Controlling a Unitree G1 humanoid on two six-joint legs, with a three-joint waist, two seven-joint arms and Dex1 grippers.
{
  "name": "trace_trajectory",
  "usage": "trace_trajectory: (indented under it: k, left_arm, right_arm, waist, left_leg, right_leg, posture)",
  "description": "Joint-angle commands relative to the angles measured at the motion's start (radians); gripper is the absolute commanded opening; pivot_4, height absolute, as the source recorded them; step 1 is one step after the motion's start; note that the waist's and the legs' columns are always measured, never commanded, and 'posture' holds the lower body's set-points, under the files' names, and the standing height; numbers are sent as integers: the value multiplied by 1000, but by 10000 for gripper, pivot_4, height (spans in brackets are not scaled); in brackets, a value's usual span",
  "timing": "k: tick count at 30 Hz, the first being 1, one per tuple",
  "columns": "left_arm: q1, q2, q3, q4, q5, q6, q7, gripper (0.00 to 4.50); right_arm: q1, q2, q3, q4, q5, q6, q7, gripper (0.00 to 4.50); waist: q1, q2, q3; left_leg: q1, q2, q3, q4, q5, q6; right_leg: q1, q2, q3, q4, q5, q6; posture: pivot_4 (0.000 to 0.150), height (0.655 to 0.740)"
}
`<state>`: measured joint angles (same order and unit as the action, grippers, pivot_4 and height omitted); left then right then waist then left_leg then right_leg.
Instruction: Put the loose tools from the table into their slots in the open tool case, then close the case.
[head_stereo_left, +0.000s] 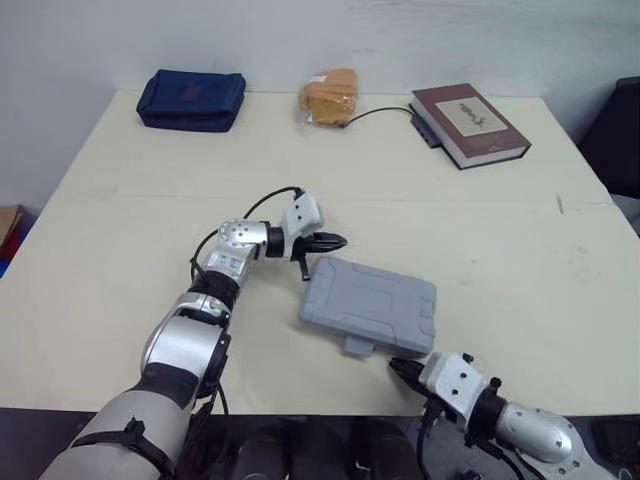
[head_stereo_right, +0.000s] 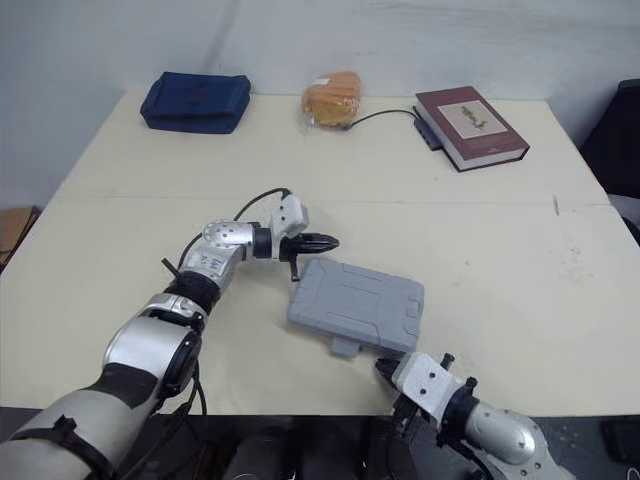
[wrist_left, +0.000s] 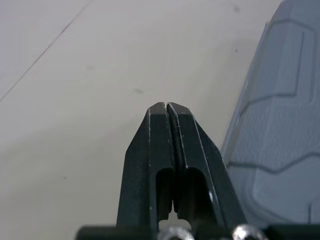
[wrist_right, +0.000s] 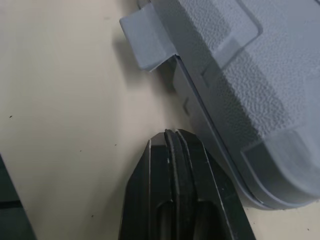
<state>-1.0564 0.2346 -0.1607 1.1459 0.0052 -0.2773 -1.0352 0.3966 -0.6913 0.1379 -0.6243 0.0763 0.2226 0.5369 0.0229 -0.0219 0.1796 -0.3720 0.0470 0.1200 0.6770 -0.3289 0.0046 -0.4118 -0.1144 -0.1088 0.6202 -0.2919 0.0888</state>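
A grey plastic tool case (head_stereo_left: 370, 305) lies with its lid down in the middle of the table, its latch tab (head_stereo_left: 358, 346) facing the near edge. My left gripper (head_stereo_left: 335, 241) is shut and empty, just beyond the case's far left corner (wrist_left: 280, 115). My right gripper (head_stereo_left: 398, 368) is shut and empty too, at the table's near edge beside the case's near right corner. The right wrist view shows the latch tab (wrist_right: 145, 47) and the seam of the case (wrist_right: 235, 85) close beside the fingertips.
At the back of the table lie a dark blue pouch (head_stereo_left: 191, 99), an orange item in a clear bag (head_stereo_left: 330, 97) and a maroon book (head_stereo_left: 468, 123) with a black cable (head_stereo_left: 385, 109) running to it. The table's right half is bare between the book and my right gripper, beside the case.
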Motion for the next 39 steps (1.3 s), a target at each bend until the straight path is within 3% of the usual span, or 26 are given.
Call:
trace_trajectory:
  k: [1, 7, 11, 24, 30, 35, 39]
  left_arm:
    - [-11, -6, -20, 15, 37, -36, -36, 0]
    - [52, 22, 2, -47, -12, -21, -245, 0]
    - [167, 77, 15, -203, -65, -2, -354, 0]
    - [515, 181, 38, -879, -216, 365, -288, 0]
    - [575, 219, 86, -971, -329, 443, -304, 0]
    - [501, 306, 91, -1009, -419, 573, -405, 0]
    - [439, 257, 3, -1059, -414, 572, -430, 0]
  right_arm:
    - [18, -30, -29, 35, -35, 49, 14, 288]
    - [10, -60, -120, 71, -41, 44, 20, 288]
    - [-52, -99, -147, 143, -44, 9, 57, 288]
    - [-256, -68, -128, 349, -98, -129, 57, 288]
    - [-142, -38, -260, 311, -80, -136, -5, 288]
    - [55, 26, -423, 184, 3, -198, 0, 288]
    - [168, 78, -430, 8, 79, -184, 35, 288]
  waist:
    - [0, 0, 0]
    - [2, 0, 0]
    - [-2, 0, 0]
    - [0, 0, 0]
    - [4, 0, 0]
    - [2, 0, 0]
    - [1, 3, 1]
  left_leg:
    - [0, 0, 0, 1, 0, 1]
    - [-2, 0, 0, 5, -4, 5]
    - [-1, 0, 0, 6, -5, 6]
    - [0, 3, 0, 6, -3, 4]
    - [0, 3, 0, 6, -3, 3]
    - [0, 3, 0, 6, -3, 3]
    - [0, 3, -1, 5, -3, 3]
  right_leg:
    - [0, 0, 0, 0, 0, 0]
    - [1, -1, 0, 0, 1, 2]
    - [2, -2, 1, 0, 2, 3]
    - [3, -2, 2, 2, 2, 3]
    - [3, -3, 3, 2, 2, 3]
    - [2, -3, 2, 1, 2, 3]
    - [3, -2, 3, 1, 2, 3]
  posture:
    - [1500, 7400]
    - [1500, 7400]
    - [1500, 7400]
    - [1500, 7400]
    - [1500, 7400]
    - [1500, 7400]
    - [1500, 7400]
